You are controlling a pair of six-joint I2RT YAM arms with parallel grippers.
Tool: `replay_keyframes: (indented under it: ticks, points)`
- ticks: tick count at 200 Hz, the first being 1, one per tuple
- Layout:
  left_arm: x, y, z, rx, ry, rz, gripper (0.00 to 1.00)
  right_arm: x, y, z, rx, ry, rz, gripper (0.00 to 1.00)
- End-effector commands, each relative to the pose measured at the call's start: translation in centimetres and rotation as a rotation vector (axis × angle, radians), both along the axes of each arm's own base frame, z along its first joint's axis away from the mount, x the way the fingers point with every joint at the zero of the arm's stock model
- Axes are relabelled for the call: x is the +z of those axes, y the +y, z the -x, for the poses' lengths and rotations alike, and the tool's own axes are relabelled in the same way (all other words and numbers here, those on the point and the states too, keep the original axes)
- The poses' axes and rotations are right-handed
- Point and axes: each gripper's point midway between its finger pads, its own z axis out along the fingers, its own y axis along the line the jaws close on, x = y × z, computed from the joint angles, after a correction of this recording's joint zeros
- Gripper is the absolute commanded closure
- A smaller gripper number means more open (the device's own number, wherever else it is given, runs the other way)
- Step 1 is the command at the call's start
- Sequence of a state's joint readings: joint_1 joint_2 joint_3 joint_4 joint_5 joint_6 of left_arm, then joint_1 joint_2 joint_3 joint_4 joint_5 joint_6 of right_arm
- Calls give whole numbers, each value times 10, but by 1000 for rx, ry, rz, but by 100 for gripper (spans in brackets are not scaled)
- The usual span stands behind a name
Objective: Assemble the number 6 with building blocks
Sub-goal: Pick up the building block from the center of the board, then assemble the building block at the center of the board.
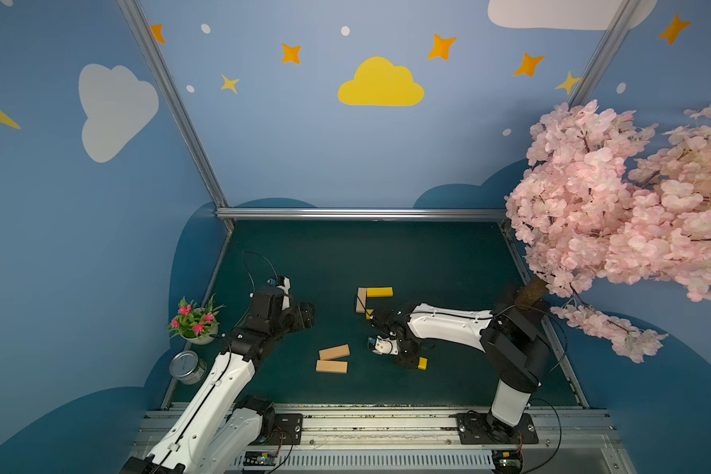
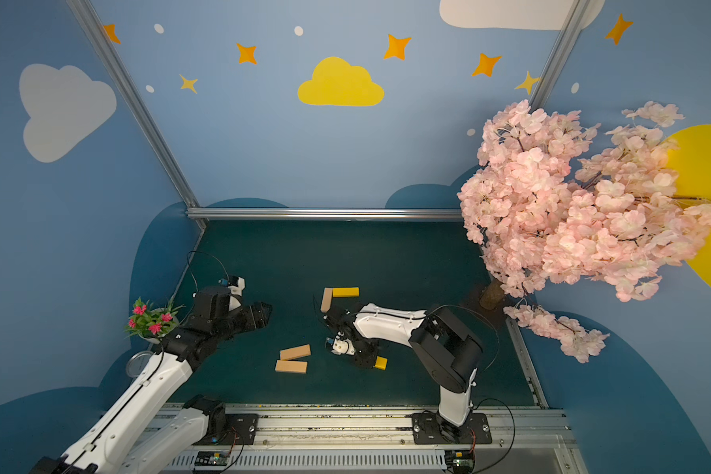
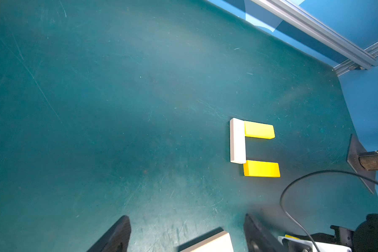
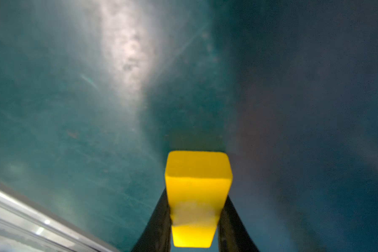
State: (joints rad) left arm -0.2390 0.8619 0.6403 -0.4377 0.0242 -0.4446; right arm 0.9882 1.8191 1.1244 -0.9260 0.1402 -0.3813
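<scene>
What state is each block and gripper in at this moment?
Left gripper: open, empty.
Right gripper: shut on the held yellow block.
Held yellow block: clamped between the jaws, away from the figure.
Placed tan block: flat, joined to two yellow blocks.
Far yellow block: flat, against the tan block's far end.
Middle yellow block: flat, at the tan block's near end.
Angled tan block: flat, loose.
Near tan block: flat, loose.

Both top views overhead, sharing whole table [image 1: 386, 254]; wrist views close, right blurred, probably closest.
</scene>
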Motion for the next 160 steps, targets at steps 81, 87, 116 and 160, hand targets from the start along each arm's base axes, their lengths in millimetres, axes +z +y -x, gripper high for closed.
replay_keyframes:
  ticks: [81, 87, 116, 160]
  points:
    - [7, 0, -2, 3, -19, 6, 17, 110, 12, -59, -781, -331, -104, 100]
    - [7, -1, -2, -1, -18, 8, 17, 109, 15, -54, -797, -298, -98, 100]
    - [6, -3, -3, -8, -15, 20, 18, 105, 22, -43, -921, -248, -101, 100]
    - [6, -6, -3, -19, -11, 29, 18, 94, 15, -37, -1027, -249, -70, 100]
